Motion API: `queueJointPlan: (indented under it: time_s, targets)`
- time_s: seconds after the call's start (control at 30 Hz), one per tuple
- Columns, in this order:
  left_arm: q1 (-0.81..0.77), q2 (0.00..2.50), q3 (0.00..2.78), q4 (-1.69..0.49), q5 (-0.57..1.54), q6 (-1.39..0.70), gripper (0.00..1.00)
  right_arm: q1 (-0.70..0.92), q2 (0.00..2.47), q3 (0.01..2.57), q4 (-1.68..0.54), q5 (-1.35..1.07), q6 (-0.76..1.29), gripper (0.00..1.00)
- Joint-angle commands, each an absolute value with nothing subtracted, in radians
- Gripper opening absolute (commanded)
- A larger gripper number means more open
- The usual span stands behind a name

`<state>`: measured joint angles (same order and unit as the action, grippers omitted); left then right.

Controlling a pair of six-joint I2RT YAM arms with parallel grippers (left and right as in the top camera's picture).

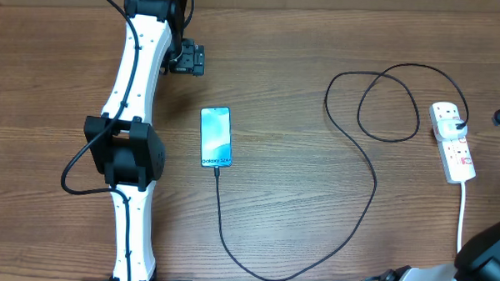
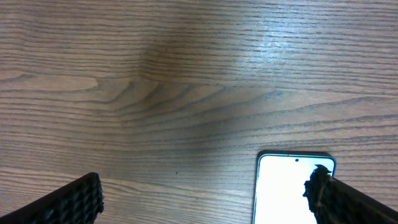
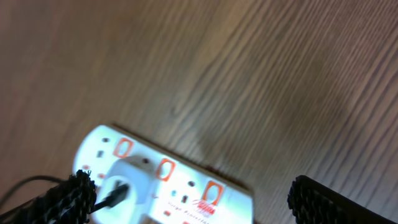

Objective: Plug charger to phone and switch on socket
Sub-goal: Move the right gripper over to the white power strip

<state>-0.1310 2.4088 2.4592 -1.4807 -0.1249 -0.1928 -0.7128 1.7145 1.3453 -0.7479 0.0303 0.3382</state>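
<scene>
The phone (image 1: 215, 138) is seen lying flat left of the middle of the wooden table (image 1: 320, 43), screen up and lit pale blue. Its long axis runs toward and away from the robot, and the lettered short edge is turned toward the robot. The charger (image 1: 219, 202) is joined to that edge and is carried in a wide curve and a loop to the socket (image 1: 452, 143) at the right. The socket lies nearly parallel to the phone, with its white cord (image 1: 462, 215) trailing toward the near edge. The left gripper (image 2: 202, 190) is held above the table beyond the phone's far end and to its left, jaws spread wide on nothing. The right gripper (image 3: 186, 186) is held over the table to the right of the socket, jaws likewise wide. The right wrist view is blurred, so the switch positions cannot be made out.
</scene>
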Motion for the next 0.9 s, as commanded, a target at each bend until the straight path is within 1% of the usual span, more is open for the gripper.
queueJointPlan:
  time_s: [0.0,0.33,0.53,0.73,0.87]
  targets:
    - [-0.133,2.396,2.469,-1.48,-0.138,-0.21,1.0,-0.714,1.747,1.348,-0.742,0.109,0.279,1.0]
    - [-0.133,2.396,2.469,-1.48,-0.138,-0.21,1.0,-0.714,1.791,1.348,-0.717,0.147,0.277,1.0]
    - [-0.133,2.396,2.469,-1.48,-0.138,-0.21,1.0,-0.714,1.858,1.348,-0.688,0.107,0.102,1.0]
    - [-0.133,2.396,2.469,-1.48,-0.138,-0.21,1.0,-0.714,1.865,1.348,-0.668,0.073,0.094,1.0]
    - [-0.133,2.396,2.469,-1.48,-0.138,-0.21,1.0,-0.714,1.865,1.348,-0.659,0.072,0.033,1.0]
